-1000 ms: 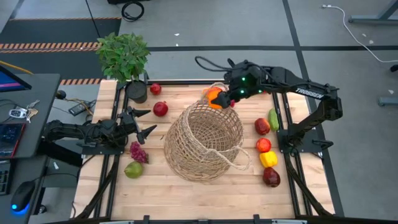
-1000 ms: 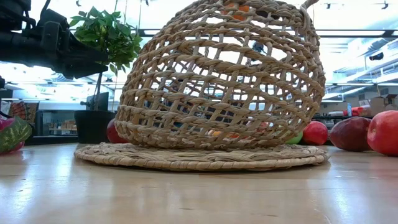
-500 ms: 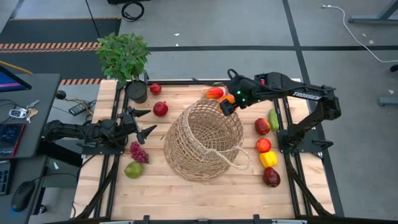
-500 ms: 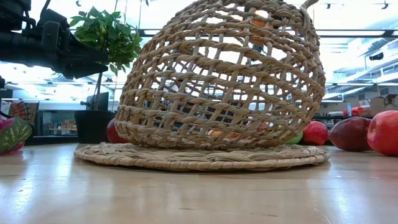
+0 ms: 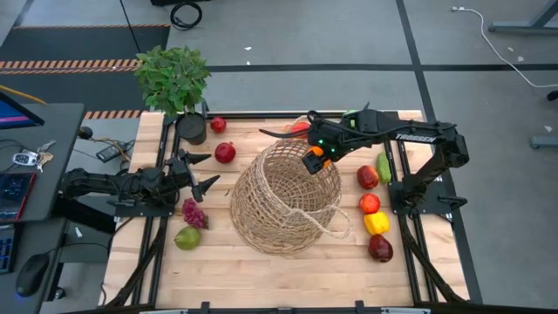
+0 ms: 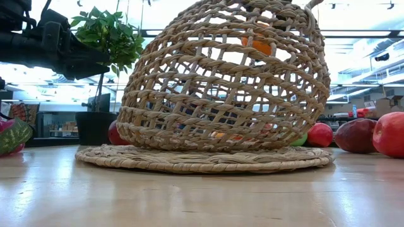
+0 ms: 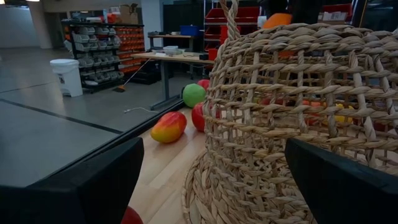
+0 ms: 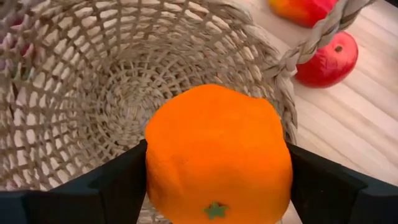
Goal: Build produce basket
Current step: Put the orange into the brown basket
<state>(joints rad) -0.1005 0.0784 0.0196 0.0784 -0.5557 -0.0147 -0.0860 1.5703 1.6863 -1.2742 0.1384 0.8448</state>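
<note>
Clamped between the right gripper's (image 8: pixel 217 186) dark fingers (image 8: pixel 99 186): a round orange toy fruit (image 8: pixel 217 158), poised over the far rim of the large tan open-weave wicker basket (image 5: pixel 283 196) mid-desk. Parked near the desk's left edge with jaws spread and empty: the left gripper (image 5: pixel 202 170).

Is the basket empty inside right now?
Yes, the right wrist view shows only bare weave inside the basket; the orange sits in the right gripper.

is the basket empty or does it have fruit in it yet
Empty: the right wrist view shows the basket's bare woven bottom. The orange is above it, in the right gripper's fingers.
</note>
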